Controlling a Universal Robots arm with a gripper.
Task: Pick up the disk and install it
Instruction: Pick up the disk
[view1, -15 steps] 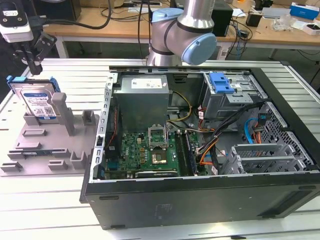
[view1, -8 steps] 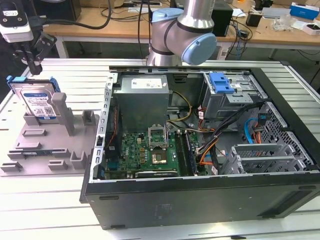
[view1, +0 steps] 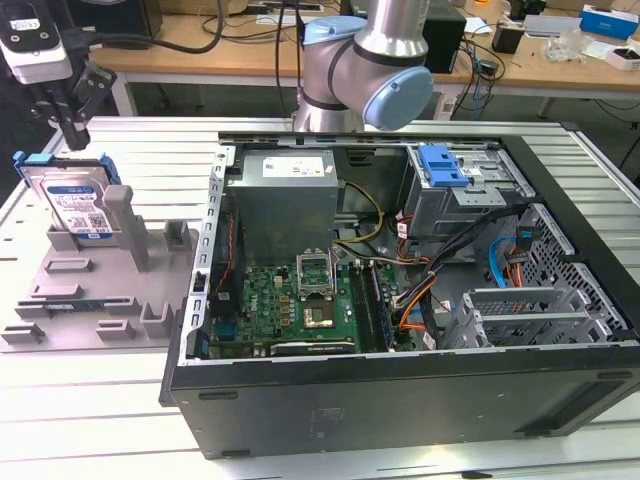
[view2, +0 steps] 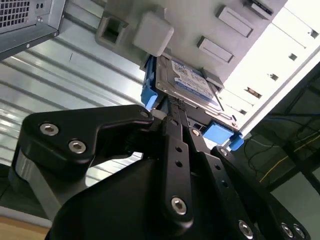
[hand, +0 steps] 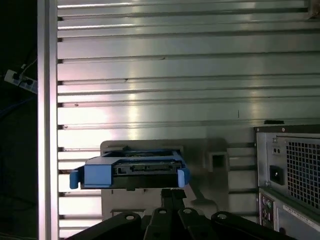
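The disk (view1: 75, 200) is a silver hard drive with a white-and-blue label in a blue bracket. It leans upright in a grey fixture (view1: 90, 290) at the exterior view's left. My gripper (view1: 75, 135) hangs just above the disk's top edge, its black fingers drawn together and shut with nothing between them. In the second wrist view the gripper (view2: 172, 114) ends right at the blue-framed edge of the disk (view2: 187, 80). In the first wrist view the disk (hand: 132, 170) lies edge-on just beyond the gripper (hand: 171, 193).
An open computer case (view1: 400, 300) fills the middle and right of the exterior view, with a motherboard, cables and a drive cage with a blue latch (view1: 443, 165). The arm's joints (view1: 370, 70) rise behind it. Ribbed metal tabletop (hand: 175, 75) surrounds the fixture.
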